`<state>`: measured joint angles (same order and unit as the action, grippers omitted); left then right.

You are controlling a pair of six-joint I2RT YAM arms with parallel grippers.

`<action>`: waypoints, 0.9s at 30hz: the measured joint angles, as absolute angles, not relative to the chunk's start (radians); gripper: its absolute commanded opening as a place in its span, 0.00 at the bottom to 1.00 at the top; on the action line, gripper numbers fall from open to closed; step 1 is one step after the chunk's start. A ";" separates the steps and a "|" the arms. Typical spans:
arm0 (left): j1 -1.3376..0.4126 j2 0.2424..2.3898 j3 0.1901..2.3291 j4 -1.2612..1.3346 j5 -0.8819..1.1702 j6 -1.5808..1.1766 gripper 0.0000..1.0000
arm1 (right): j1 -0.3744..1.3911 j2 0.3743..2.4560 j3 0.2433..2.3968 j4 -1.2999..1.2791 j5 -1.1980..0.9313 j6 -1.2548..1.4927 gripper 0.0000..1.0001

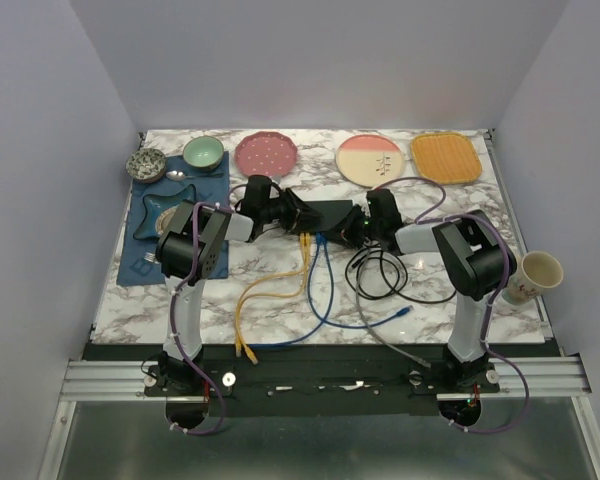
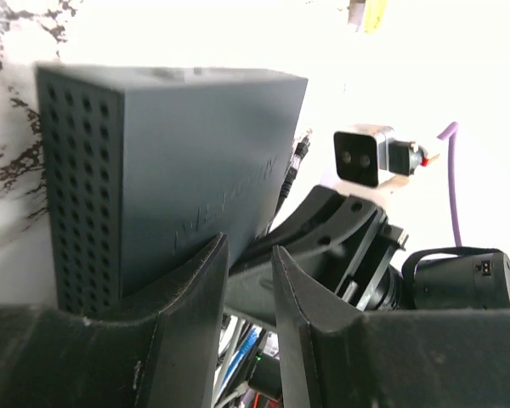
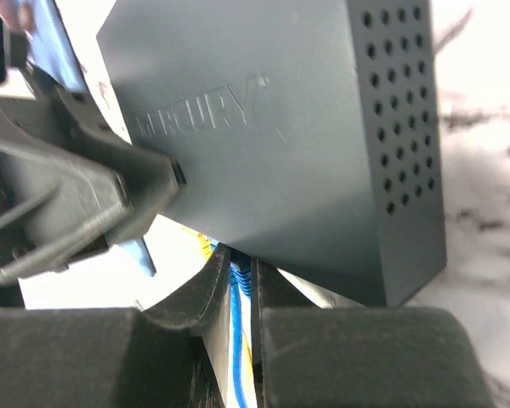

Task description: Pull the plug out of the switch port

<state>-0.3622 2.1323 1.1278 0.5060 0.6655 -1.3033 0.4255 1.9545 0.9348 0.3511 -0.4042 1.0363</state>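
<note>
The switch (image 3: 272, 127) is recorded near the middle of the worktop (image 1: 140, 300), its socket edge turned towards the arm bases. The right fingers (image 3: 206, 289) are seen almost together, with the blue cable (image 3: 238, 357) pinched in the narrow slot just under that edge. The left fingers (image 2: 195, 289) are held partly apart at the switch's far end; a grip there cannot be confirmed.
</note>
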 measured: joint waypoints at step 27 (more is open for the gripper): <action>-0.386 2.029 0.991 0.488 0.669 -1.258 0.42 | 0.425 1.950 0.947 0.302 -0.432 0.968 0.01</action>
